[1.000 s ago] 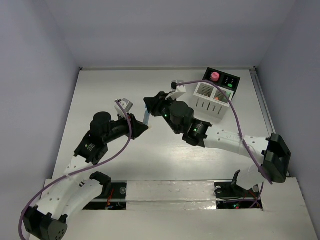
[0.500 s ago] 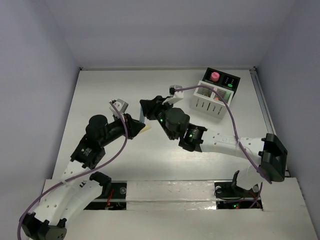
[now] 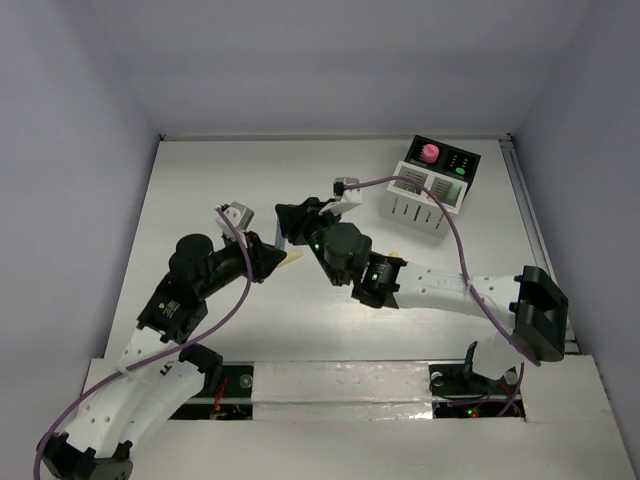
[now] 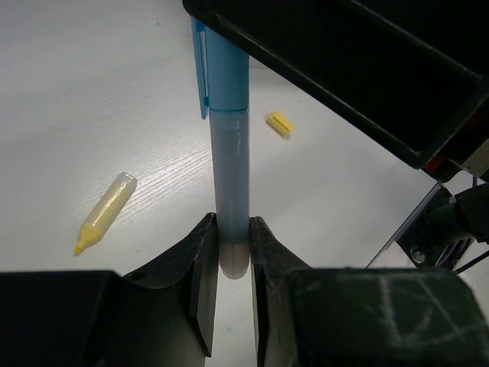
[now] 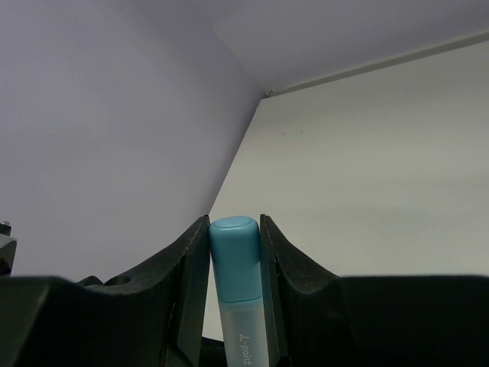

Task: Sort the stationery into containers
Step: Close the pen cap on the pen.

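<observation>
A pastel blue pen [image 4: 229, 153] hangs above the table, held at both ends. My left gripper [image 4: 232, 229] is shut on the pen's pale barrel end. My right gripper [image 5: 234, 229] is shut on its blue cap [image 5: 235, 256]. In the top view the two grippers meet at the table's middle left, with the pen [image 3: 281, 240] between them. The containers stand at the back right: a white slatted box [image 3: 420, 205] joined to a black box [image 3: 455, 165], which holds a pink-capped bottle [image 3: 429, 153].
A pastel yellow pen [image 4: 105, 210] lies on the table below the grippers, and a small yellow chunk [image 4: 280, 123] lies farther off. The right arm [image 3: 430, 285] stretches across the table's middle. Grey walls enclose the table on three sides.
Both grippers have shifted a little to the left together, the blue pen still between them. Neither grip has changed.
</observation>
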You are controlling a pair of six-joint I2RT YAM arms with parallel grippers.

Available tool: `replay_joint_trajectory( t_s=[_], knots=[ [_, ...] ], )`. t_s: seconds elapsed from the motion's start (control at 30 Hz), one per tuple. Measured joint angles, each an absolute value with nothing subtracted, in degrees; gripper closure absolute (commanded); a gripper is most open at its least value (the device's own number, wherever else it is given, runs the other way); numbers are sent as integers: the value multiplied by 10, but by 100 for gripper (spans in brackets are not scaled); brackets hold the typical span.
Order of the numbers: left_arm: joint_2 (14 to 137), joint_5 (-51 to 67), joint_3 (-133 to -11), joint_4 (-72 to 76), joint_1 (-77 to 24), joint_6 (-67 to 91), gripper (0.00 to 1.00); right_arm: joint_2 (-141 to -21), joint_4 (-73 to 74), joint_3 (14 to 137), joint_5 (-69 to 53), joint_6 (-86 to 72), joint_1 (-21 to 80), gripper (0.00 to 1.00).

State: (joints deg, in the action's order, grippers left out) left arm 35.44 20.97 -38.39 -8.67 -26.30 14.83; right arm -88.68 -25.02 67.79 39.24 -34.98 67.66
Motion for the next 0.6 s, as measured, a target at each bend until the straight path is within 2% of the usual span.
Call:
replay_joint_trajectory(
  t_s=[0.6],
  knots=[
    [355,210,-382,-231,-270,148,100,-912,-218,630,408,-444,716,100]
  ],
)
